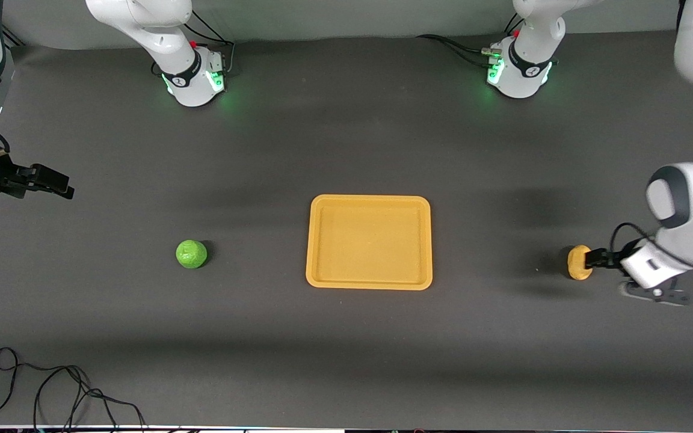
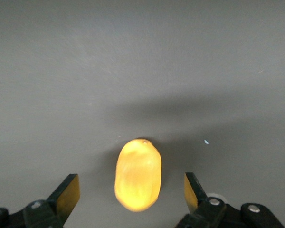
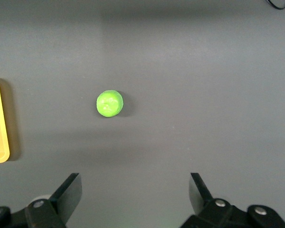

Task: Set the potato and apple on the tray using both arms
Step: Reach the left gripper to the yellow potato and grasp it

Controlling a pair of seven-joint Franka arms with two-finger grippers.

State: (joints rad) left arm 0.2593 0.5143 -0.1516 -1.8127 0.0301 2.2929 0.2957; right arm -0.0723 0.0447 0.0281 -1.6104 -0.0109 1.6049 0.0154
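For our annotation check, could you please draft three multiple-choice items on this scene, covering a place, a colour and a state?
1. Where does the potato lie?
A. On the tray
B. On the table toward the left arm's end
C. Beside the apple

2. What colour is the apple?
A. Red
B. Bright green
C. Brown

3. What state is the left gripper in?
A. Open, fingers either side of the potato
B. Shut on the potato
C. Open over the tray

Answers: 1 B, the potato lies apart from the tray toward that end. 2 B, it shows bright green in two views. 3 A, gaps show between each of the fingers and the potato.
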